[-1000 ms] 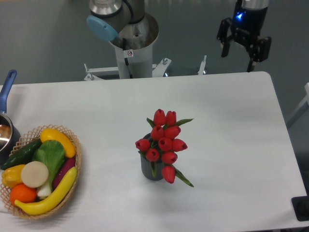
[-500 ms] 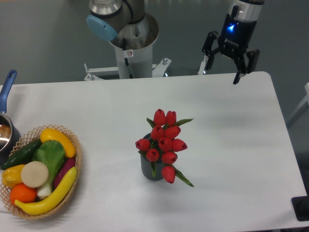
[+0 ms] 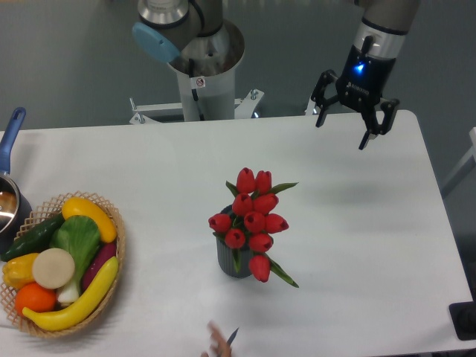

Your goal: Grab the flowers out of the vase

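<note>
The flowers [image 3: 252,220], a bunch of red tulip buds with green leaves, stand in the vase [image 3: 232,262], a small dark grey ribbed cup near the middle of the white table [image 3: 357,223]. The bunch spreads wider than the vase and hides most of its rim. My gripper [image 3: 343,128] hangs above the table's far right part, well up and to the right of the flowers. Its dark fingers [image 3: 322,116] are spread apart with nothing between them.
A woven basket [image 3: 111,286] of vegetables sits at the left front edge. A pot with a blue handle [image 3: 10,136] is at the far left. The robot base [image 3: 201,71] stands behind the table. A fingertip [image 3: 218,343] shows at the bottom edge.
The gripper has moved left and down, from beyond the far right corner to over the table. A fingertip has appeared at the bottom edge. Flowers and vase have not moved.
</note>
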